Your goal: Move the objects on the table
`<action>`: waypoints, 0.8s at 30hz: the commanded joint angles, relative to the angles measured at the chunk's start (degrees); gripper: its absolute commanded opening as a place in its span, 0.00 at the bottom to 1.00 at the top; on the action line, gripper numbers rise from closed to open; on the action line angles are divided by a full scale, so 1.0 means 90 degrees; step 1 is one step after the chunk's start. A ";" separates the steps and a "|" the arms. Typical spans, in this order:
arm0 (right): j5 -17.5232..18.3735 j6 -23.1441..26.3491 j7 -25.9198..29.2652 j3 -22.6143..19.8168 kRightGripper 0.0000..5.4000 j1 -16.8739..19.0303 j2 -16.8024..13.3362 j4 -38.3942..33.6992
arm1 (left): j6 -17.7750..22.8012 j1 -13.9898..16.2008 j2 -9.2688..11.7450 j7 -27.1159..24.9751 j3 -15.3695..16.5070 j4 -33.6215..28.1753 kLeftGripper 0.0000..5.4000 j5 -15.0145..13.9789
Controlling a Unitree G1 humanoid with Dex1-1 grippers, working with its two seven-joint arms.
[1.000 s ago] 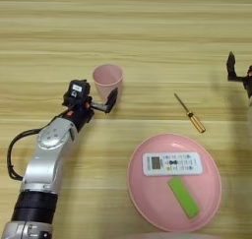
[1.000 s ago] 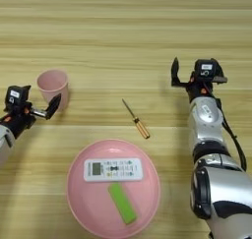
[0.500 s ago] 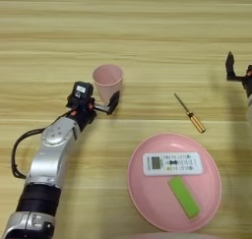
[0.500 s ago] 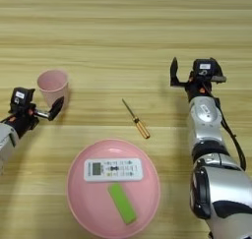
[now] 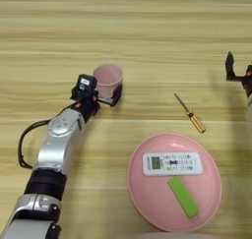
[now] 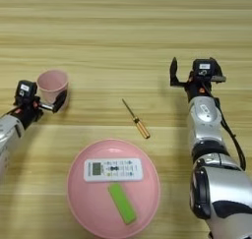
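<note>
The left gripper (image 5: 101, 94) sits right at the pale pink plastic cup (image 5: 108, 77), its two black fingers spread apart with the cup's lower body between them: one finger (image 5: 117, 94) shows on the cup's right side, the other lies hidden by the gripper housing on the left. Whether the pads actually touch the wall cannot be told, so the fingers read as open around the cup rather than clamped on it. The cup stands just beyond the fingers, slightly to their right, upright with its mouth up, so it has no long axis to line up with; a squeeze across its round body looks like the move in hand. This arm is by far the nearer one.

The cup is small, thin-walled and looks empty, likely light and easy to tip.

The white remote control (image 5: 172, 164) lies on the round pink plate (image 5: 145, 191), long axis left to right, screen end to the left, beside a green bar (image 5: 183, 197). A screwdriver (image 5: 189, 114) rests on the wooden table (image 5: 147, 31) between cup and right arm.

The right gripper (image 6: 182, 76) hovers well apart at the right, fingers spread, holding nothing.
</note>
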 commanded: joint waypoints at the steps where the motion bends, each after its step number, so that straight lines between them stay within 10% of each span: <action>1: -0.0017 -0.0071 -0.0004 0.0032 0.99 -0.0130 0.0069 -0.0070 | -0.0173 -0.0279 -0.0012 -0.0081 -0.0041 0.0345 1.00 0.0108; 24: 0.0036 -0.0240 0.0420 0.0157 1.00 0.0016 0.0210 -0.0360 | -0.0603 -0.1103 -0.0007 -0.0739 0.0029 0.0771 0.83 -0.0173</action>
